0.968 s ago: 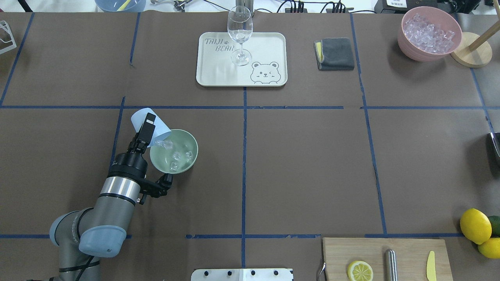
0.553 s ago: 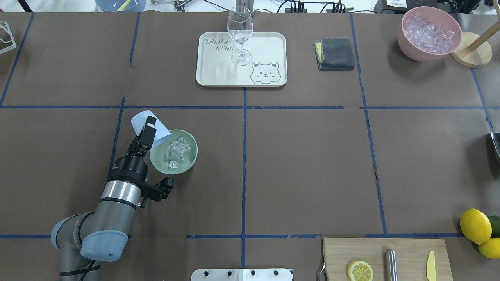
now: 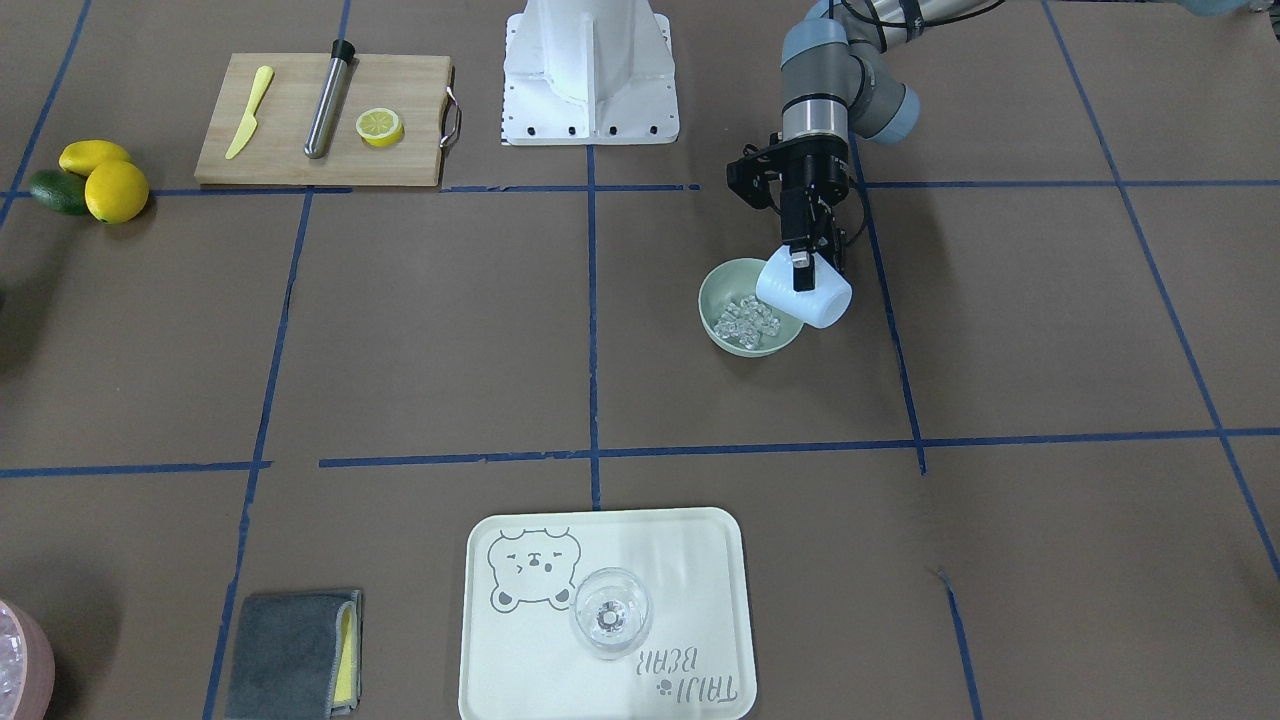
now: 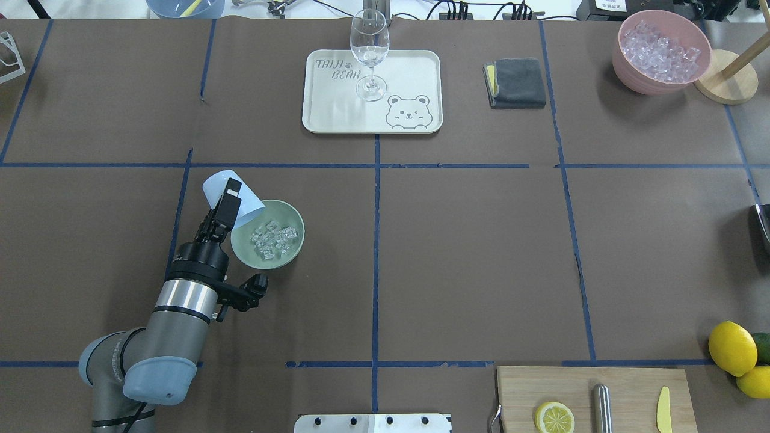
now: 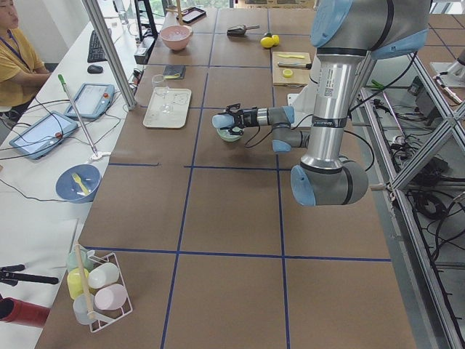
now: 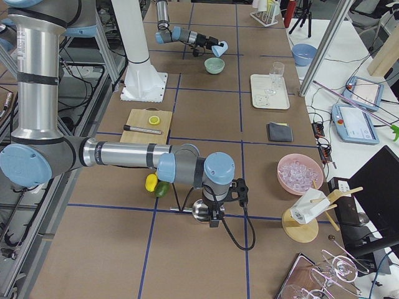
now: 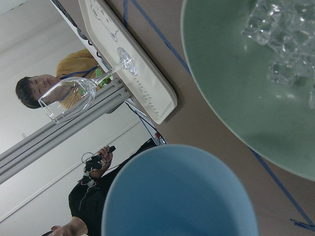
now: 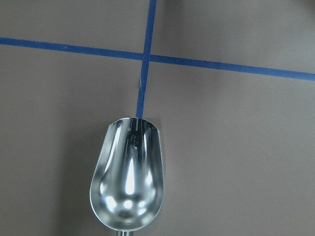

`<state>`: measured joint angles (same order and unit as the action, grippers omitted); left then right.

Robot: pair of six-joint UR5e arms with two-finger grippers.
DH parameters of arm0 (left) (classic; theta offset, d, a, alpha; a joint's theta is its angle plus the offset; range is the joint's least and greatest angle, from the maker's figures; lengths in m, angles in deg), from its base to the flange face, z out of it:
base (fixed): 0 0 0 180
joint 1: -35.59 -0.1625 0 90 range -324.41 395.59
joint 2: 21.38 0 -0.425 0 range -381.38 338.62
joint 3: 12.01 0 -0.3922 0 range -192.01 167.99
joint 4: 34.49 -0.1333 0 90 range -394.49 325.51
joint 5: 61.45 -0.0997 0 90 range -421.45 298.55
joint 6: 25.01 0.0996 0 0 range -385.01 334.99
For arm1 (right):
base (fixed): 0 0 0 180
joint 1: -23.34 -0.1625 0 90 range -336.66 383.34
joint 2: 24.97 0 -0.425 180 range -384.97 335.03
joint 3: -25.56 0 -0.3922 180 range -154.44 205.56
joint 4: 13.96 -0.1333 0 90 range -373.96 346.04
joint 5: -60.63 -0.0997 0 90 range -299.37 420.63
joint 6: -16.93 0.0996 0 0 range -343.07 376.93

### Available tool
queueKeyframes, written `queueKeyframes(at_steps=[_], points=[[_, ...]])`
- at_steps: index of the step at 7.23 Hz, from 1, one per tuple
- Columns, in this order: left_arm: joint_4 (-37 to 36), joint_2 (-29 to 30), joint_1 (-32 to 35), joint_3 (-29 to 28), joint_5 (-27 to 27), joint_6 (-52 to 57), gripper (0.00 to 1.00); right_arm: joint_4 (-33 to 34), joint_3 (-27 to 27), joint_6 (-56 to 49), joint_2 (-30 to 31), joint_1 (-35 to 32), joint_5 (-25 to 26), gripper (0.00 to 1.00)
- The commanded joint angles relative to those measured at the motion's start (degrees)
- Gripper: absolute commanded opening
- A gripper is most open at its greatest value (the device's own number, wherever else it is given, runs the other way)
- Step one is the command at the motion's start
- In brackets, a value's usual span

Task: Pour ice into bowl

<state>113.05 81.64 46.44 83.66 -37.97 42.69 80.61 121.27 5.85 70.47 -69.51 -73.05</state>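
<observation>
My left gripper is shut on a pale blue cup, tipped on its side with its mouth over the left rim of the mint-green bowl. The ice lies heaped in the bowl. The front view shows the same cup, bowl and ice. In the left wrist view the cup looks empty beside the bowl. My right gripper shows only in the right side view, by a metal scoop; I cannot tell whether it is shut.
A cream tray with a wine glass stands at the back centre. A grey cloth and a pink bowl of ice are back right. A cutting board and lemons are front right.
The ice that was dropping from the cup's mouth has landed and settled in a heap in the bowl. The left arm has drawn back slightly with the cup still tipped.
</observation>
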Motion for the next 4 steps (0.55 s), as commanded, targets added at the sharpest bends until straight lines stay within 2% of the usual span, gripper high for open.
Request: queueKeyframes(at_steps=[1, 2, 4], points=[[3.3, 0.1, 0.0, 0.6, 0.1, -0.1, 0.0, 0.0, 0.2, 0.1, -0.1, -0.1, -0.1, 1.0], [9.2, 0.0, 0.0, 0.5, 0.5, 0.1, 0.0, 0.0, 0.3, 0.2, -0.1, -0.1, -0.1, 1.0], [13.8, 0.0, 1.4, 0.5, 3.7, -1.2, 0.0, 0.0, 0.4, 0.2, -0.1, -0.1, -0.2, 1.0]])
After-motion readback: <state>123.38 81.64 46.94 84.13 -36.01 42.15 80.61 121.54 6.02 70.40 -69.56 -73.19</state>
